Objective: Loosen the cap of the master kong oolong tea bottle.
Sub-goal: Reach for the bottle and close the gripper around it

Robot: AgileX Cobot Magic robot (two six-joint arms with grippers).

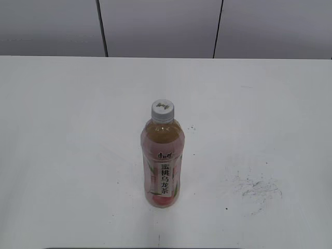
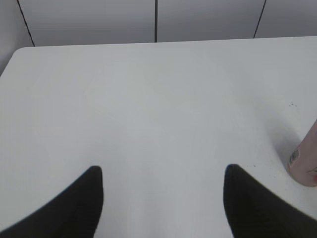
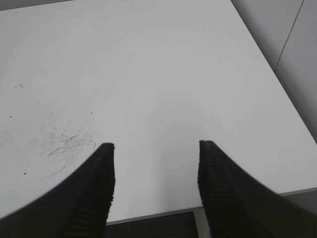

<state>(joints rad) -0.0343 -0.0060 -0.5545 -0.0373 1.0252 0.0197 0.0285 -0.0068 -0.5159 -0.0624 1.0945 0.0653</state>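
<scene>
Plainly, white table [image 1: 78, 155], scuffed patch [image 1: 257, 188], grey wall panels [image 1: 155, 26]

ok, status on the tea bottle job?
Left gripper, right gripper open, empty. Bottle upright mid-table, cap on, untouched. Nothing in the way.

The bottle [image 1: 162, 163] has brown tea and a pink peach label. Its cap [image 1: 162, 110] is white. The counter [image 1: 62, 155] is white with gray scuffs [image 1: 257, 188].
</scene>
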